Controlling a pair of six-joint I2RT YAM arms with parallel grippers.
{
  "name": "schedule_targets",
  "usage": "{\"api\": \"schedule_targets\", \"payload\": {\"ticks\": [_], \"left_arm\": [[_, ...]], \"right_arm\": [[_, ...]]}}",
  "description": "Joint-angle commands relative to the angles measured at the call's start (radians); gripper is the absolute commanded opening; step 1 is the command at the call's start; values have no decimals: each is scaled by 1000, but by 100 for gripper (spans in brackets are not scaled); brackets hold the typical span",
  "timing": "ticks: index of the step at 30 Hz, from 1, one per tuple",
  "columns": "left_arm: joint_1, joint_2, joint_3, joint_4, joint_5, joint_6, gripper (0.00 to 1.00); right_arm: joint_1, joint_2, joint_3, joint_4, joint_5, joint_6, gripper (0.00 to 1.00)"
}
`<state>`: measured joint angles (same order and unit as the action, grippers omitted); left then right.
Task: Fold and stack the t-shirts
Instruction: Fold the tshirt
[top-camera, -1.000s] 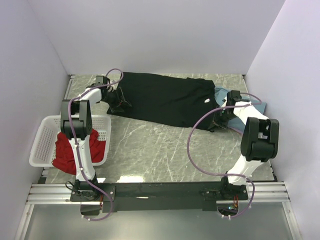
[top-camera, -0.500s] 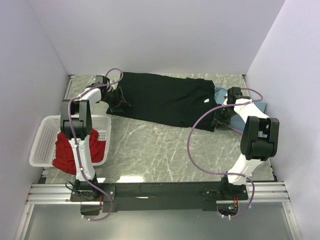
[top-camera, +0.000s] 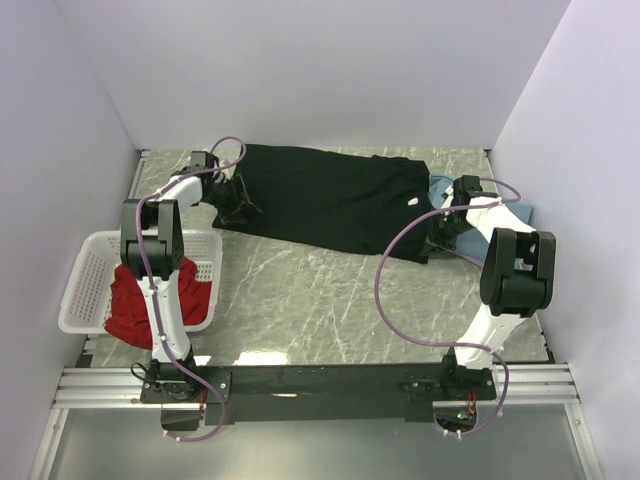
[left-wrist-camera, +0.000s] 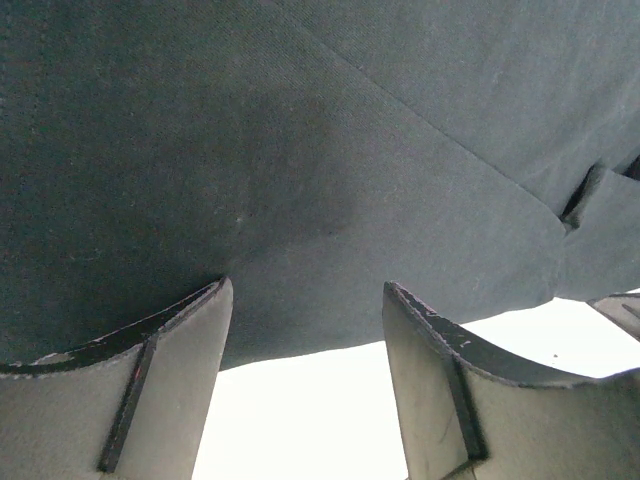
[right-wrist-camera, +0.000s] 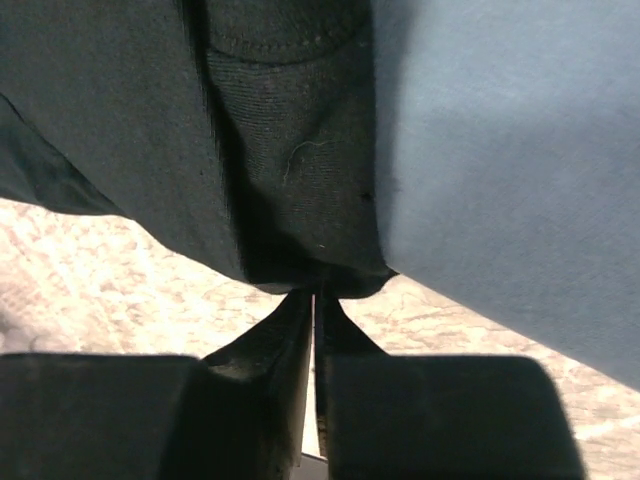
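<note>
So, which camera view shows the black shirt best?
The top external view: the black shirt lies spread out there, white mark included. The left wrist view shows only a broad stretch of it; the right wrist view, a fold beside the blue shirt.

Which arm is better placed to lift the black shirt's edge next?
Probably right: the right gripper is shut on the black shirt at its edge beside the blue shirt; the left gripper is open, holding nothing.
</note>
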<state>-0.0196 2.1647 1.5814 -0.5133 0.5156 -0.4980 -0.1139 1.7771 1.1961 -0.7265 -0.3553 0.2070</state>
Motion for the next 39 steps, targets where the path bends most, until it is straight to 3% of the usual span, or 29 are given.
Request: {"api": "schedule_targets", "payload": {"ticks": [1, 4, 10, 19, 21, 25, 28, 33, 39], "left_arm": [[43, 27, -6, -50, -153, 62, 70], [50, 40, 9, -59, -169, 75, 70], [55, 41, 34, -90, -226, 131, 70], [55, 27, 35, -91, -253, 185, 71], [53, 24, 40, -88, -247, 182, 72], [53, 29, 72, -103, -256, 180, 72], [53, 37, 103, -116, -267, 177, 72], [53, 41, 153, -131, -295, 148, 73], [43, -9, 166, -97, -301, 55, 73]], "right_arm": [[-3, 5, 36, -7, -40, -23, 6], [-1, -21, 48, -11, -13, -9, 0], [-1, -36, 109, -28, 72, 5, 0], [0, -15, 125, -37, 45, 3, 0], [0, -19, 115, -39, 49, 3, 4], [0, -51, 117, -56, 68, 3, 25], [0, -100, 111, -65, 67, 12, 32], [25, -159, 40, -45, 9, 42, 37], [66, -120, -15, 8, -30, 72, 41]]}}
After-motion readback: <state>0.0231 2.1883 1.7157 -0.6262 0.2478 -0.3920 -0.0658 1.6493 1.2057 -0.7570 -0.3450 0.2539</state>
